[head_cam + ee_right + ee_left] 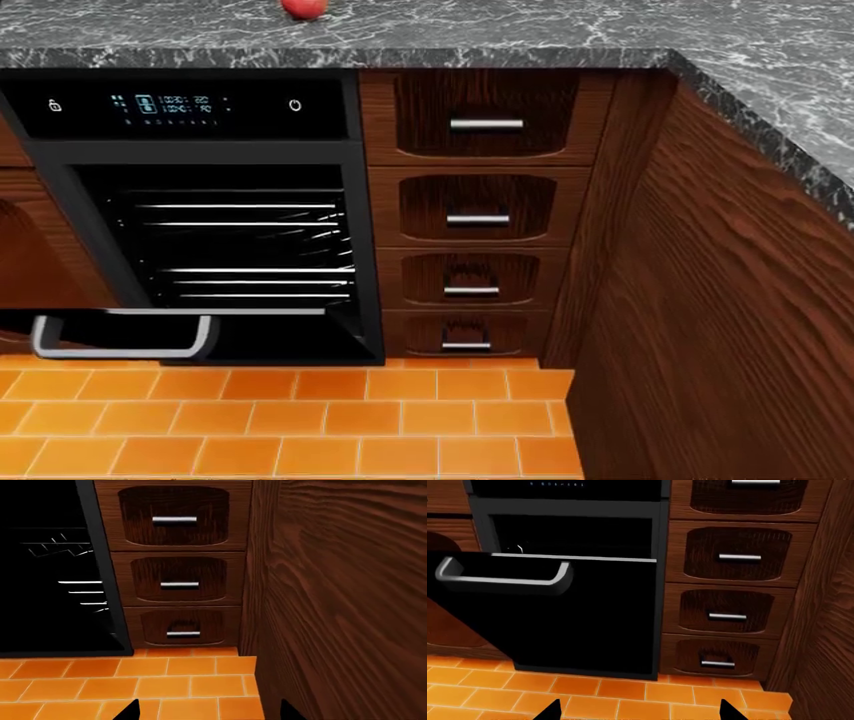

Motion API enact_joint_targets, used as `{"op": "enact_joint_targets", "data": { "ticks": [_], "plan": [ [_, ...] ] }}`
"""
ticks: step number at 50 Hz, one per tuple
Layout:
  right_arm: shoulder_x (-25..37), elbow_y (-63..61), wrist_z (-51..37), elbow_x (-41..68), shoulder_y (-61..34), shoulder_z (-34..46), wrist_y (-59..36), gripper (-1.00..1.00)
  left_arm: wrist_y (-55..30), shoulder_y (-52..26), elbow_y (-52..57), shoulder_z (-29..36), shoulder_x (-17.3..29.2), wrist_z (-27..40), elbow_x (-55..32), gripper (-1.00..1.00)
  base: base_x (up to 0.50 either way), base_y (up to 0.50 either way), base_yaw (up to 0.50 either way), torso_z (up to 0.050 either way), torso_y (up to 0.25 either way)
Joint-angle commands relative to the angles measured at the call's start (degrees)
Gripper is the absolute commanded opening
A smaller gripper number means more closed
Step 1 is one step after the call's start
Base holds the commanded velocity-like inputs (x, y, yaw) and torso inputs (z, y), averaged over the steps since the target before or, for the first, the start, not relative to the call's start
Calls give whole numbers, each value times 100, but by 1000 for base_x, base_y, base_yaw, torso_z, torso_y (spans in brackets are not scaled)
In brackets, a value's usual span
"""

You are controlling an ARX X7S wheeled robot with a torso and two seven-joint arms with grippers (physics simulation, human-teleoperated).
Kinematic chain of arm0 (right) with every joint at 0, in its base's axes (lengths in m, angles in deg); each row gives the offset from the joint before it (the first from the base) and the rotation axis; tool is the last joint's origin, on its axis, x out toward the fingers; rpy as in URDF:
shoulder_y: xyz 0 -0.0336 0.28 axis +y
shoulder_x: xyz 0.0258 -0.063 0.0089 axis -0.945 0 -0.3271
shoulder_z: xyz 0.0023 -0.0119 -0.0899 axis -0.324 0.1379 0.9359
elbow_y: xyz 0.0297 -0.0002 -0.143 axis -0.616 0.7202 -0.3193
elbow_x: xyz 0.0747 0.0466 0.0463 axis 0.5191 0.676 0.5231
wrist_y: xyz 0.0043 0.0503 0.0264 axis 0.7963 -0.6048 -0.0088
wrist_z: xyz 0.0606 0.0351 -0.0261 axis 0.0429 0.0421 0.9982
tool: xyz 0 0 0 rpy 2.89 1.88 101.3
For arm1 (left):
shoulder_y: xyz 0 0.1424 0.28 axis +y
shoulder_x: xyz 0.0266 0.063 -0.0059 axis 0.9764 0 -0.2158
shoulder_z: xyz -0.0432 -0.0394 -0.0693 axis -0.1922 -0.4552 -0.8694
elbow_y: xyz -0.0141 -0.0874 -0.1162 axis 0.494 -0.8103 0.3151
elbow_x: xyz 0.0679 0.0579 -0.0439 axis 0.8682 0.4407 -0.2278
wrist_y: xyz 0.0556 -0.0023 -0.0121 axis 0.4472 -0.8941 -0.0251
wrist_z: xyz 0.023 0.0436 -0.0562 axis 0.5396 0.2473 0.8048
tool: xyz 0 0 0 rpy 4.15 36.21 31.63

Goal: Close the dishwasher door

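The door (pixel 567 625) of the dishwasher (pixel 200 200) hangs open, tilted out from the front of the appliance, and its long grey handle (pixel 504 577) is on the outer face near the free upper edge. In the head view the door lies low, near the orange floor (pixel 294 420), and the wire racks (pixel 240 250) are visible in the opening above it. To the right is a column of wooden drawers (pixel 467 210), and a wooden side wall (pixel 721 300) stands further right.

The left gripper (pixel 639 711) shows only two dark fingertips at the border of its wrist view; they are well apart, so it is spread and holds nothing. The right gripper (pixel 208 711) is the same, spread and empty, and it faces the drawers and the floor, not the door.

The step in hand seems to be the approach. I judge the left arm is better placed, because its camera looks straight at the door. A good way is to bring the gripper under the free edge or against the outer face near the handle, then push up and inward along the arc of the hinge. Contact near the middle of the width should prevent twisting. The push should be steady, until the door sits flush under the control strip (pixel 174 105).
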Motion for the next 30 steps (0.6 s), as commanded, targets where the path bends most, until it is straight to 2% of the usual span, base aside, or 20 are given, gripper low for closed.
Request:
{"op": "enact_joint_targets", "data": {
  "ticks": [1,30],
  "plan": [
    [-21,-83,-220,-112,22,-26,5,100,-3,-17,2,41,29,48,-3,100,0,0,0,-34,0],
    [-39,209,-279,-217,88,56,459,100,11,-44,-30,149,91,163,-5,100,0,0,0,-34,0]
  ]
}}
